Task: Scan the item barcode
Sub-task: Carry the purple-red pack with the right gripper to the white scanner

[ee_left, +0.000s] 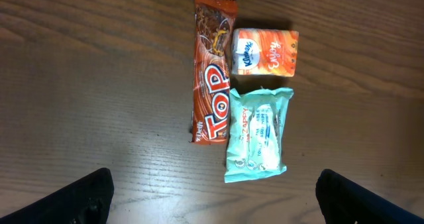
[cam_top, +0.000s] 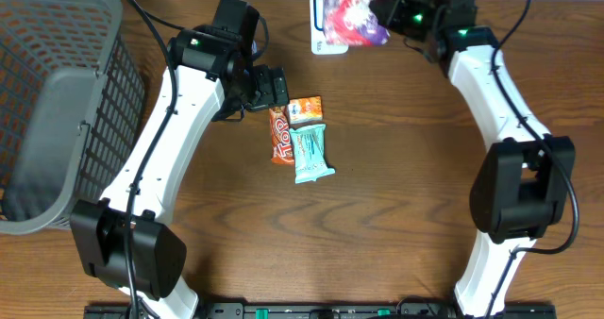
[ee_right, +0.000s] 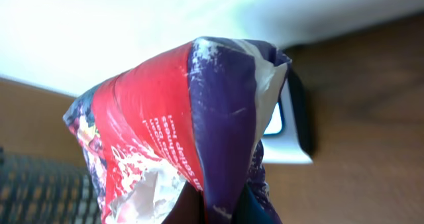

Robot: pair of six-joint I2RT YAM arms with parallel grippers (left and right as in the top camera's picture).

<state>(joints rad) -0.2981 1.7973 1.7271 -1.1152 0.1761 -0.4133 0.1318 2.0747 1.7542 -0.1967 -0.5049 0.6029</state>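
Scan in hand: right fingers [cam_top: 397,15] clamp the packet [ee_right: 192,131] above the far scanner [cam_top: 318,34]; next, present its barcode. Left fingers [ee_left: 83,199] gape open.

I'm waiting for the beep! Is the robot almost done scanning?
Not yet. Picked up: the right gripper pinches a red-and-purple bag. Happening now: the bag hangs over the white scanner. Still to do: the chocolate bar, tissue pack and teal packet lie on the table.
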